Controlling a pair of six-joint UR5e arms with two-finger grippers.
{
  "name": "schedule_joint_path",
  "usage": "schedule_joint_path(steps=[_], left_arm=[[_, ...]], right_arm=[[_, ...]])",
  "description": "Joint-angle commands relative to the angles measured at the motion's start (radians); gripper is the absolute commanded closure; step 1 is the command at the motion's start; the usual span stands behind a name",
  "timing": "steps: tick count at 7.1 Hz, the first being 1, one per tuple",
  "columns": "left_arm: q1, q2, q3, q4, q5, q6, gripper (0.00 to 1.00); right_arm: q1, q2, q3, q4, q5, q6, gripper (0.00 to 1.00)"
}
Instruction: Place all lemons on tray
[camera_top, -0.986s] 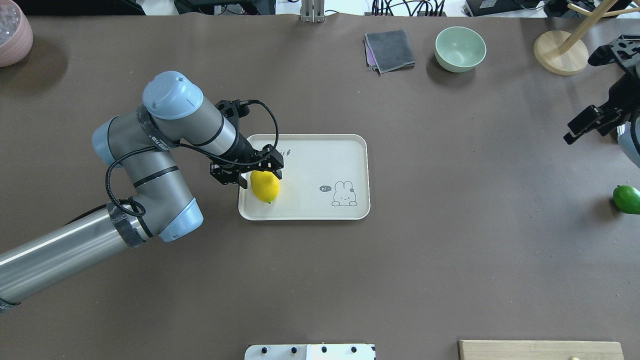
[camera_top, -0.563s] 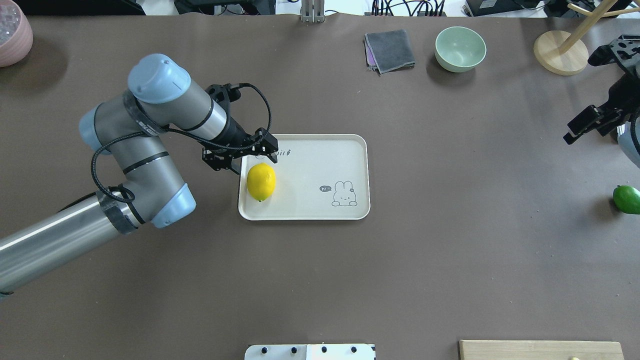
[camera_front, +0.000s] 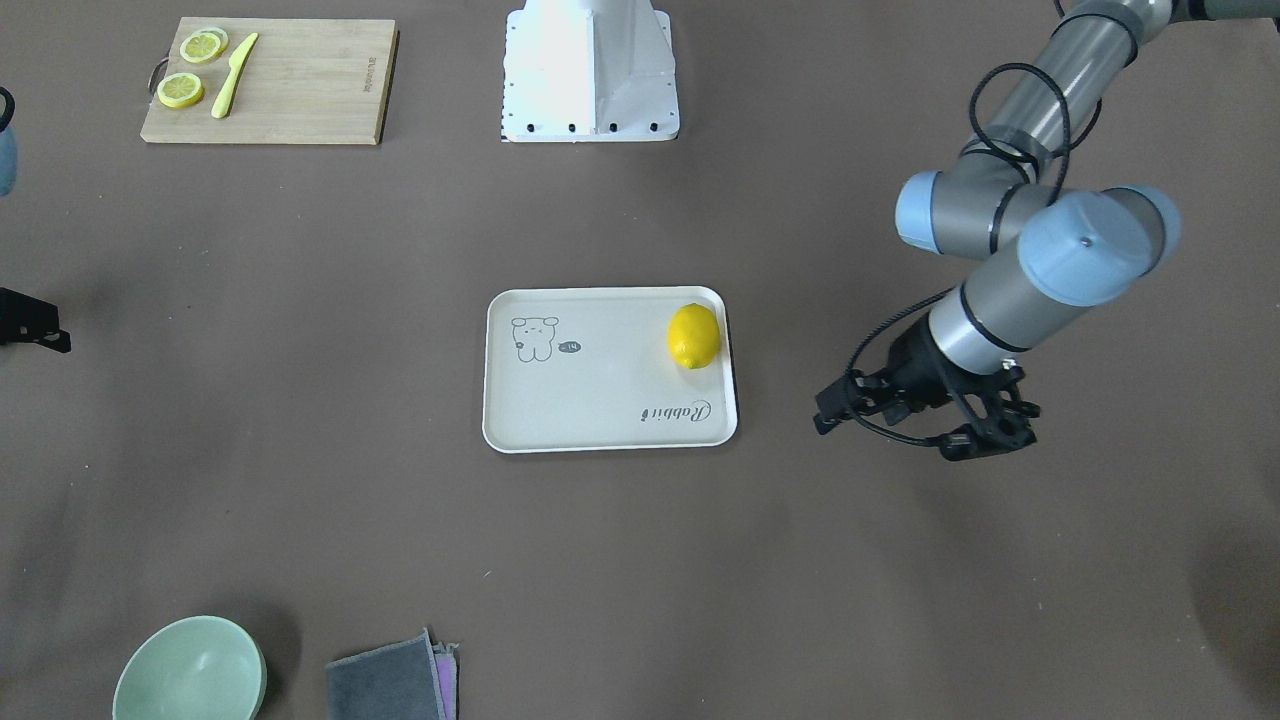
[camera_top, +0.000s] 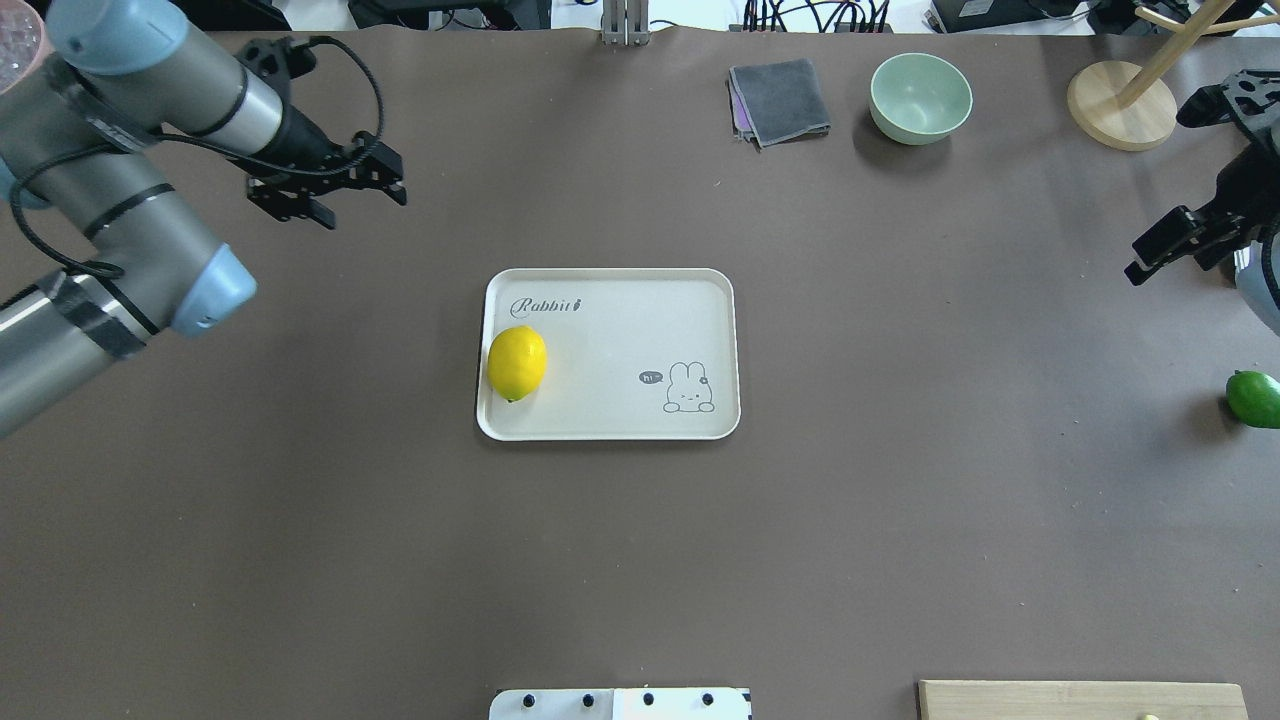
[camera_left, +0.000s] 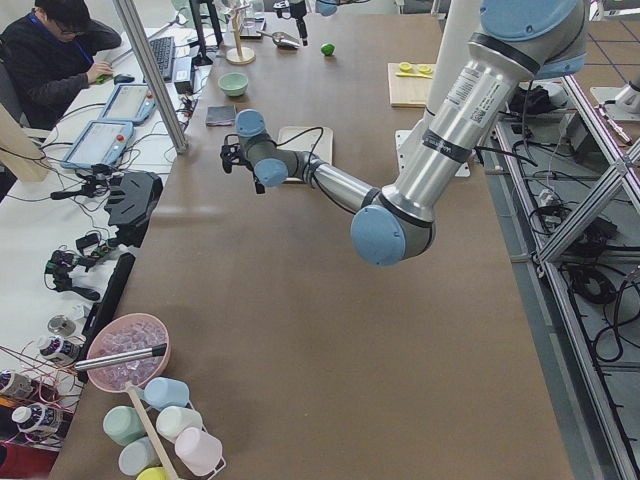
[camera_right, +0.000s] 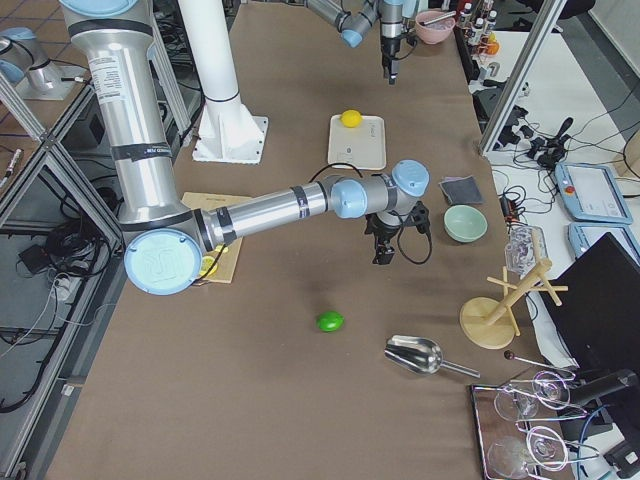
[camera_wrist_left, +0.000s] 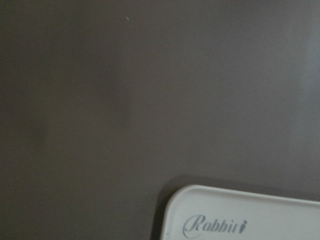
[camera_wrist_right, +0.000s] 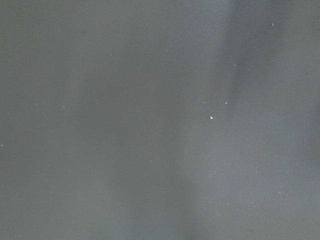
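The yellow lemon (camera_top: 517, 362) lies on the off-white "Rabbit" tray (camera_top: 620, 330) against its left rim; it also shows in the front view (camera_front: 694, 336) on the tray (camera_front: 600, 385). The green lemon (camera_top: 1254, 398) lies on the bare table at the far right edge, and shows in the right side view (camera_right: 330, 321). My left gripper (camera_top: 362, 208) is open and empty, raised above the table behind and left of the tray. My right gripper (camera_top: 1168, 262) is open and empty, behind the green lemon and apart from it.
A green bowl (camera_top: 920, 97), a folded grey cloth (camera_top: 778, 100) and a wooden stand (camera_top: 1120, 105) sit at the back right. A pink bowl (camera_top: 25, 65) is at the back left. A cutting board (camera_front: 290, 85) with lemon slices and a knife is near my base.
My left gripper drew back from the yellow lemon and swung up and away to the back left. The lemon settled slightly left on the tray. The right arm barely moved.
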Motion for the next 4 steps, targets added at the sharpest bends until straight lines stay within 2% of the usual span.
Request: schedule_joint_path(steps=[1, 2, 4], left_arm=[[-0.150, 0.097, 0.088, 0.006, -0.047, 0.437, 0.02], [-0.152, 0.126, 0.113, 0.008, -0.039, 0.564, 0.02], [-0.152, 0.143, 0.124, 0.006, -0.039, 0.609, 0.02]], right_arm=[[-0.067, -0.012, 0.050, 0.001, -0.156, 0.003, 0.00], [-0.092, -0.027, 0.058, 0.001, -0.219, -0.050, 0.00], [-0.080, -0.096, 0.058, -0.001, -0.222, -0.282, 0.00]])
